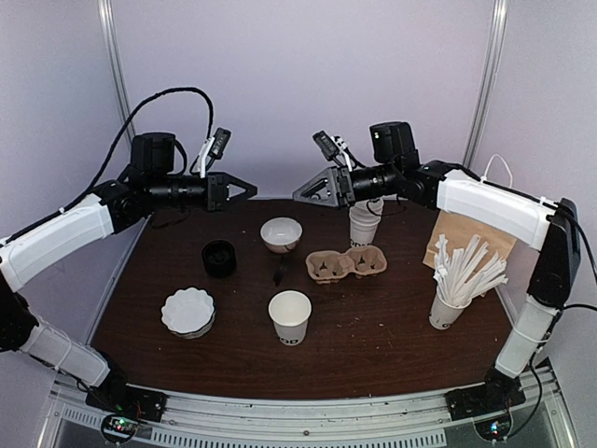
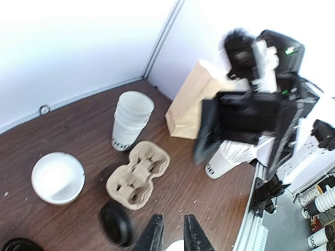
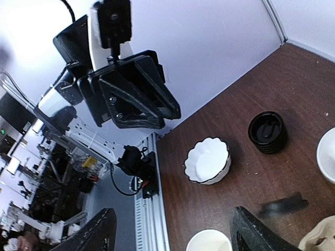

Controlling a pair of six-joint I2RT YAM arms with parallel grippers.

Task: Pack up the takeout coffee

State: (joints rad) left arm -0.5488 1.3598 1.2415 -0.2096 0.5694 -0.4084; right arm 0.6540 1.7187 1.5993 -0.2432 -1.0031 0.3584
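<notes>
seen from above, the single white cup (image 1: 290, 315) stands open and upright on the near middle of the brown surface (image 1: 392, 345). it is apart from everything else, and the dark print near its base is too small to read. only this view shows the whole cup of white wrapped sticks (image 1: 454, 297) at the right. the left wrist view hides most of it behind the right arm, but shows more of the brown paper bag (image 1: 466, 238) standing upright at the back. both wrist views show the edge rail and the room beyond it.

counted: one stack of nested cups (image 1: 364, 226), one cardboard carrier (image 1: 345, 264) with two wells, one plain bowl (image 1: 281, 233), one scalloped dish (image 1: 187, 311) and one stack of black lids (image 1: 219, 258). a small blurred black disc (image 1: 280, 273) shows between the bowl and the single cup.

the left gripper (image 1: 250, 189) is raised, its jaws a narrow gap apart and holding nothing. the right gripper (image 1: 300, 194) faces it, jaws spread wide and empty.
</notes>
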